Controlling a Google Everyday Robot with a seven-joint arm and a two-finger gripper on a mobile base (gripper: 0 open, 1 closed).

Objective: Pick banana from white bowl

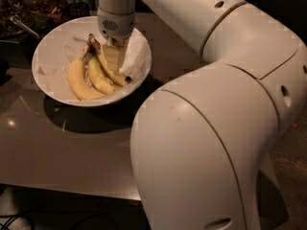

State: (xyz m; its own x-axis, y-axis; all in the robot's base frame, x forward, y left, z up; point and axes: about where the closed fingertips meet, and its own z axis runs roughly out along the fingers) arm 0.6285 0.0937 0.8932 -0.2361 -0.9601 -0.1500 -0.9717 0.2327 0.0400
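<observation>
We find gripper [113, 57] down in white bowl [44, 56], set over slim banana [116, 76] for lifting | grip state: we cannot tell

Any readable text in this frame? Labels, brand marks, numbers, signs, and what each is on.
None readable in the camera view.
white bowl: no print.
banana: no sticker visible.
robot arm: plain shell, no lettering or logo.
gripper, down in the bowl over the banana: no marking, only a vent grille above it.
table: no text.
Dark clutter at top left: too dim to tell.
</observation>
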